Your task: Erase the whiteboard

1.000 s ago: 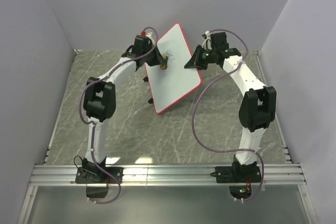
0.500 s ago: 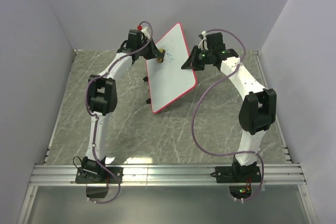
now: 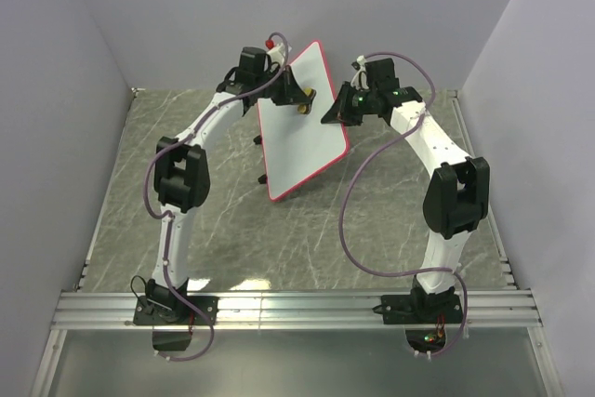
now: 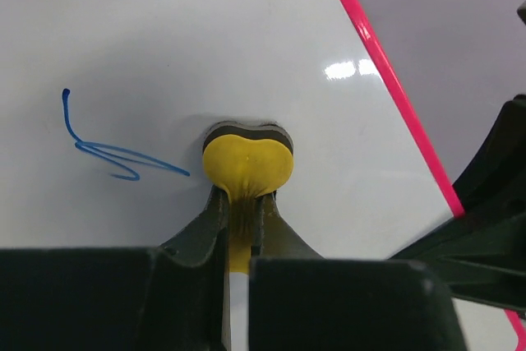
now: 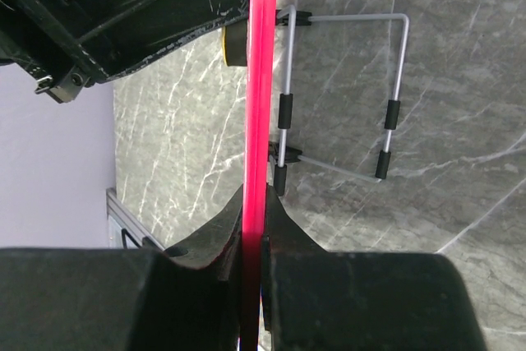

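Since the earlier frame, the yellow eraser (image 4: 248, 162) is carried slightly toward 3 o'clock across the whiteboard (image 3: 302, 146), which is held tilted above the marble table (image 3: 223, 220) at 12 o'clock. The left gripper (image 4: 241, 203) is closed on the soft eraser, its dark felt pressed to the glossy face. A blue scribble (image 4: 115, 152) is seen at 9 o'clock of it. The right gripper (image 5: 253, 207) is clamped on the thin pink rim. The board is judged light, stiff and slippery, so the rim is the proper hold, though pivoting under wiping pressure is possible.
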{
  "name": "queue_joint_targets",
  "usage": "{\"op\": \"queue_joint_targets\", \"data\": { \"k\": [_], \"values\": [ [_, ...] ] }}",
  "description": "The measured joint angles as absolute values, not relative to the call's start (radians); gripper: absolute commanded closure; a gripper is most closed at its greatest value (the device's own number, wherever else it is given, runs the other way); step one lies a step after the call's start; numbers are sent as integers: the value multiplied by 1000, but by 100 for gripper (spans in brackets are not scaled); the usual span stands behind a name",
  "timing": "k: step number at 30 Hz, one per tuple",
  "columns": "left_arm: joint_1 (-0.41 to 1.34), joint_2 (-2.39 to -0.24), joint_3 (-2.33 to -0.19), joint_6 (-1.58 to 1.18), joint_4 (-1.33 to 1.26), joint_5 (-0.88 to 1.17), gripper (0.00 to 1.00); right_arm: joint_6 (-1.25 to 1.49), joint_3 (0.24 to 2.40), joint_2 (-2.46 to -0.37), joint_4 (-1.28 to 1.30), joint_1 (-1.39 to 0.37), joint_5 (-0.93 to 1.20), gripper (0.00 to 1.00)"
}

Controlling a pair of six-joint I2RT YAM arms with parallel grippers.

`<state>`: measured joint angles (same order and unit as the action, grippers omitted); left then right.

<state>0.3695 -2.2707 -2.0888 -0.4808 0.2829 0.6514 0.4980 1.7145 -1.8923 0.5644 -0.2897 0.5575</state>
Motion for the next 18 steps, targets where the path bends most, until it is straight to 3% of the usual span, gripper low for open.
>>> {"op": "queue_joint_targets", "data": {
  "k": [11, 18],
  "values": [
    [369, -2368, -2226, -519, 337, 347, 100, 496, 1692, -1883, 558, -289, 557, 100],
    [315, -2431, -2228, -517, 325, 263, 100, 498, 1687, -1880, 562, -289, 562, 100]
  ]
}}
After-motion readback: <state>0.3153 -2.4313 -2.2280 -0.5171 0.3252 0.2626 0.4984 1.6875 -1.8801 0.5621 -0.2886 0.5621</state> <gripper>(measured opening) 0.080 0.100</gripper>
